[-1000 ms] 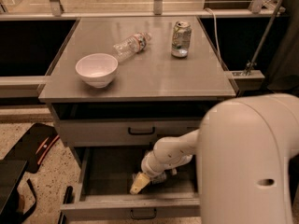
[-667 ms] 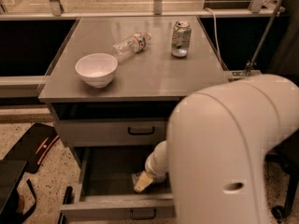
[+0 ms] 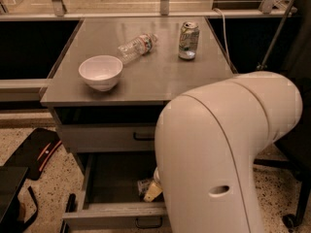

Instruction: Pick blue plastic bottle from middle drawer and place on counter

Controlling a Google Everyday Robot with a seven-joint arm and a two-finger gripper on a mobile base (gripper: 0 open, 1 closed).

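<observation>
The blue plastic bottle [image 3: 144,185] is seen in the open middle drawer [image 3: 112,211], near its front panel, largely hidden by the robot arm [image 3: 218,154]. The gripper [image 3: 153,192] is lowered just beside it; whether it is gripped cannot be told. On the counter [image 3: 160,77] a bowl [image 3: 100,72], clear bottle [image 3: 137,46] and can [image 3: 188,40] are set.

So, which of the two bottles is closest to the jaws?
The blue plastic bottle in the middle drawer, right beside the gripper down there; the clear bottle lies up on the counter.
</observation>
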